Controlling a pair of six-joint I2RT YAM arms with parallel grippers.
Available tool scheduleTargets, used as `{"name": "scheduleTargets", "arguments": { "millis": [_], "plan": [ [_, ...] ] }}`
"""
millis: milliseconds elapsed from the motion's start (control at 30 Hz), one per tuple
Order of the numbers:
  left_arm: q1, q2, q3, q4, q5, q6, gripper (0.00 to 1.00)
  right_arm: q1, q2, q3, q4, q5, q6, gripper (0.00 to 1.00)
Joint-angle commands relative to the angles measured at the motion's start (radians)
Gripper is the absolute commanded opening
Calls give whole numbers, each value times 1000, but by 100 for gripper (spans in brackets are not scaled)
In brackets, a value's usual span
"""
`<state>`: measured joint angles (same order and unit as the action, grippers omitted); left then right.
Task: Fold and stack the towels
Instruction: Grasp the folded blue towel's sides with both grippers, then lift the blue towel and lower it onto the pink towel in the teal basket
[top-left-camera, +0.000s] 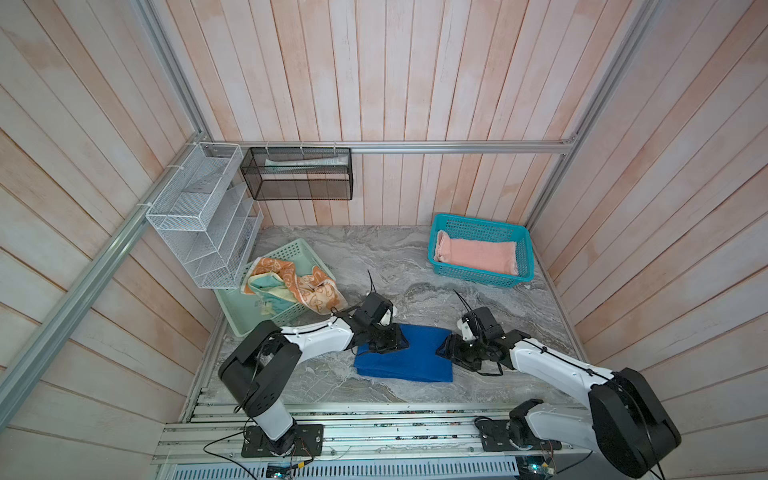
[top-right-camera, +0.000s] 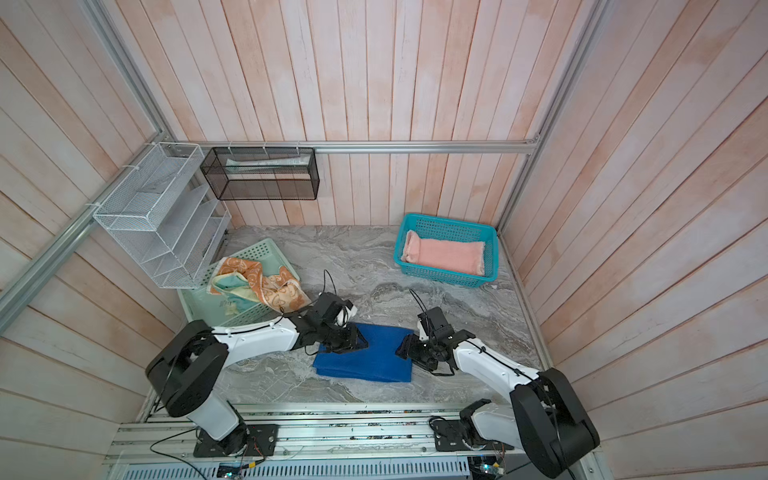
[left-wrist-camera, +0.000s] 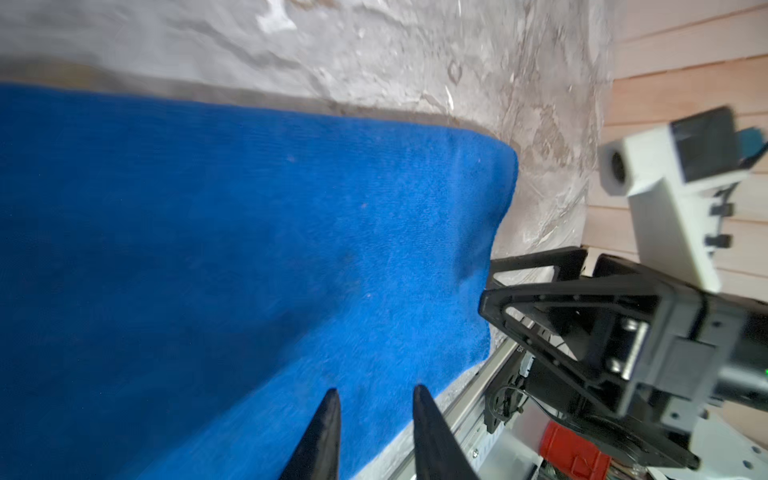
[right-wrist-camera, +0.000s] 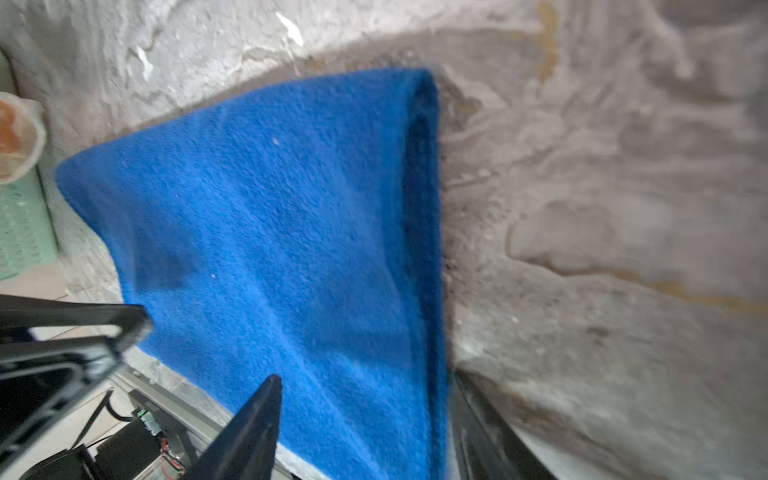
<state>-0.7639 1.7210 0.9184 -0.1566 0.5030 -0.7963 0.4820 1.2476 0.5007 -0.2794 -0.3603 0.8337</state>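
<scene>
Blue towel (top-left-camera: 403, 359) (top-right-camera: 365, 359) folded to a flat rectangle on the marble table (top-left-camera: 374, 257), near the front edge, about midway between the 2 arms in both top views. In the right wrist view, blue towel (right-wrist-camera: 270, 228) with a thick, rounded fold along 1 side. In the left wrist view, blue towel (left-wrist-camera: 249, 249) flat and smooth.

Left gripper (top-left-camera: 400, 343) (left-wrist-camera: 376, 395) low over the middle of the towel. Jaws narrowly apart, nothing between them, only blue cloth beneath. Right gripper (top-left-camera: 441, 350) (right-wrist-camera: 365, 376) at the middle of the towel's right edge, jaws wide apart, with the folded edge showing in the gap. Cannot tell whether any finger touches the cloth.

Pink towel (top-left-camera: 478, 255) folded inside the teal basket (top-left-camera: 473, 277) at the far right of the table, well apart from the blue one. Orange-and-cream towel (top-left-camera: 309, 291) and pale teal-and-yellow towel (top-left-camera: 270, 291) bunched together, unfolded, in the mint-green basket (top-left-camera: 291, 251) at the left, with orange cloth draped over the rim.

On the walls above the table's far left corner: white wire rack (top-left-camera: 199, 216) and black mesh basket (top-left-camera: 299, 174).
</scene>
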Motion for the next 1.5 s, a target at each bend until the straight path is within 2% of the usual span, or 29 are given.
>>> {"name": "scheduleTargets", "arguments": {
  "millis": [0,167,433,500,600,667,800,933,1033,1167,1233,1367,1467],
  "plan": [
    [-5,76,47,31,44,-36,31,13,69,-13,48,11,33,66],
    [13,135,44,15,67,-37,28,33,173,20,93,-11,30,63],
    [30,128,0,35,72,-35,27,67,295,77,92,-19,16,43],
    [36,124,-9,43,76,-32,27,75,319,103,79,-11,6,34],
    [57,104,-17,39,80,-14,25,84,336,150,48,11,-16,13],
    [81,75,-19,28,79,9,25,84,332,211,2,50,-47,1],
    [163,-2,-22,15,71,51,25,83,350,437,-134,165,-157,0],
    [248,-53,5,-27,49,117,25,58,453,773,-294,243,-297,0],
    [306,-56,16,-32,59,142,24,6,563,1052,-382,271,-384,0],
    [350,-35,24,-9,88,152,23,-116,732,1420,-484,313,-463,0],
    [357,-18,34,-4,98,157,23,-188,809,1542,-507,309,-480,0],
    [365,21,45,9,121,160,23,-308,1002,1717,-574,228,-514,0],
    [367,52,51,28,149,154,22,-342,1118,1799,-642,182,-511,0]
  ]
}}
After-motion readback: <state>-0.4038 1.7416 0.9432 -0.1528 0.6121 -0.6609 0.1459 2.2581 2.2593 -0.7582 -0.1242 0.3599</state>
